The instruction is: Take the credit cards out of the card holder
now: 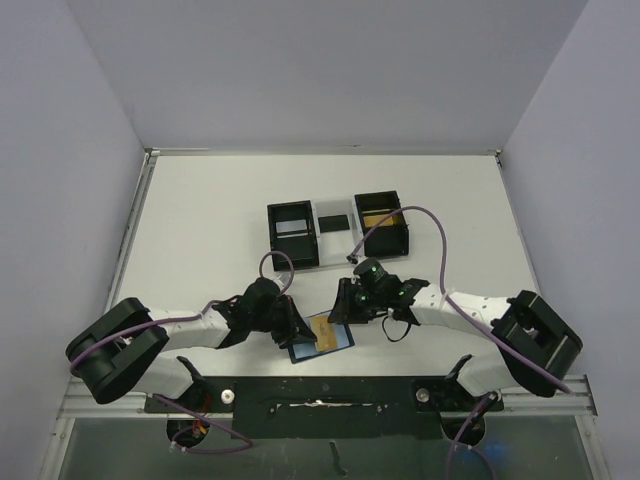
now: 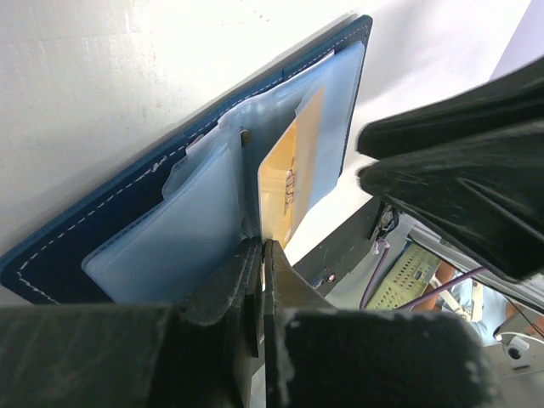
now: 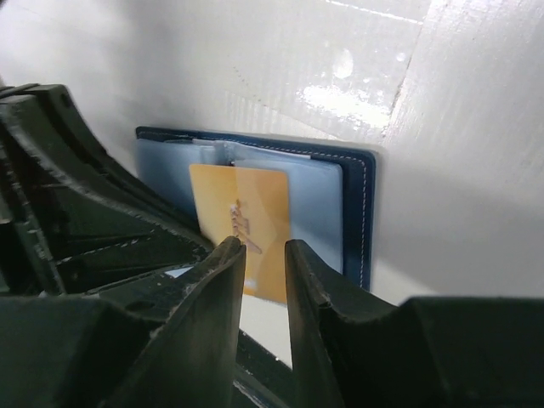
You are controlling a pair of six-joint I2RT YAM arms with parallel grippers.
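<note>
white table [image 1: 200,210] was set with an open blue wallet [image 1: 303,352] near its front edge. a gold card [image 3: 255,204] was shown partly out of a slot. left gripper [image 2: 260,248] was pressed shut at the wallet's edge; right gripper [image 3: 264,251] was held slightly apart beside the card.

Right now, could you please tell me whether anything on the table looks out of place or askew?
Yes: the gold card sticks partway out of its pocket in the open card holder, reaching past the holder's edge. In the top view the holder also lies skewed to the near edge of the table. Nothing looks spilled or damaged.
</note>
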